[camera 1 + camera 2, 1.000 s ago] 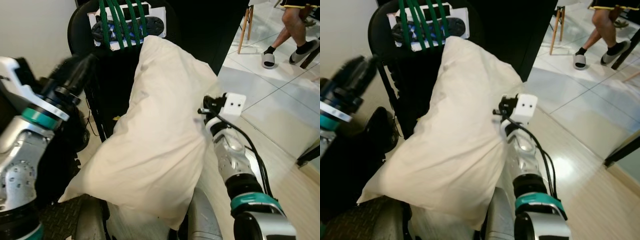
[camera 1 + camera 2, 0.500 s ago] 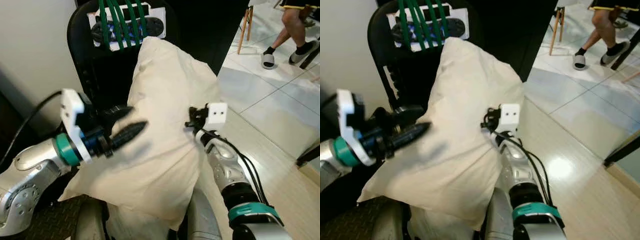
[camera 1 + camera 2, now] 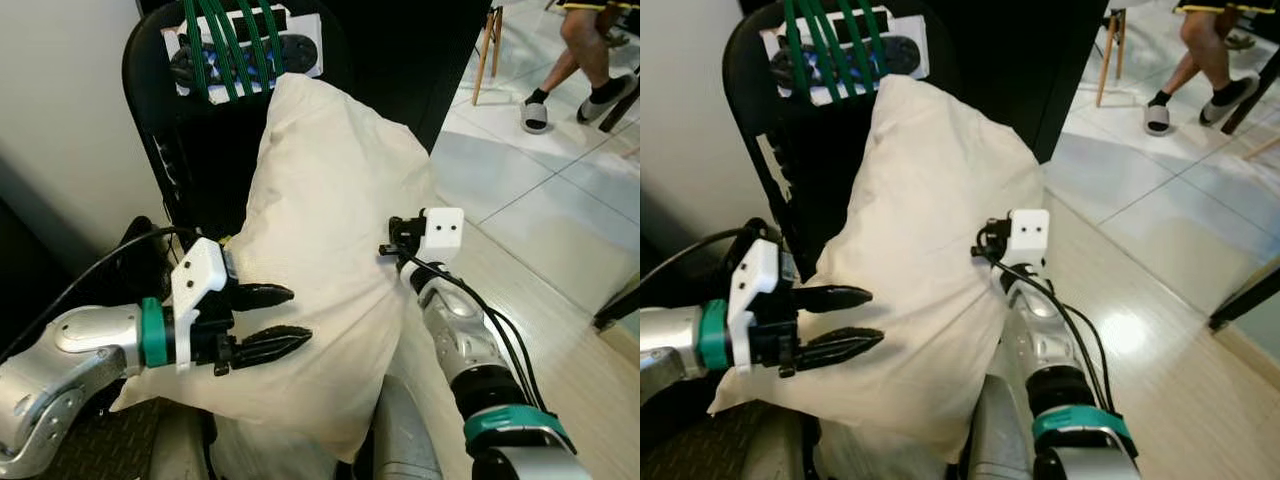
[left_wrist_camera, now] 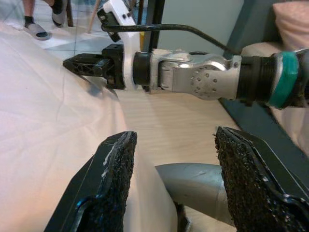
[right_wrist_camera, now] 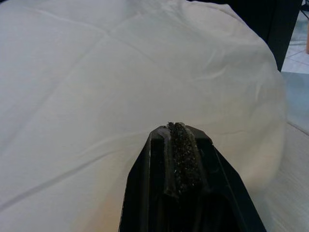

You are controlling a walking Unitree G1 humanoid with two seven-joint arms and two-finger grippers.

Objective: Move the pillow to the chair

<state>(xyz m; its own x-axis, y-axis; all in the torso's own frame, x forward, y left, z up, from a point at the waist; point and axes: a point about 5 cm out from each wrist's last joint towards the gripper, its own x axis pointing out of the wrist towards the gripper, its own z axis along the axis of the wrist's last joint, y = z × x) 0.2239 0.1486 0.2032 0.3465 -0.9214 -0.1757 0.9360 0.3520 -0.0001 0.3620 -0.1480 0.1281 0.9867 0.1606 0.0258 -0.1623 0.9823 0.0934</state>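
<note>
Left hand [image 3: 285,318] swung down from blurred raised pose, apparently now fingers spread against pillow [image 3: 330,250] front.

Bright even daylight, sharp head views, floor glare at right, near claws soft

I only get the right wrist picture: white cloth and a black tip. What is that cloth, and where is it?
Observer: It is a pillow, leaning against a black chair.
Operator: Is the other arm anywhere near it?
Observer: Yes, the left gripper is at the pillow's lower left, fingers open.
Operator: Anybody around?
Observer: A person's foot rests on the tiled floor, at the far right.
</note>
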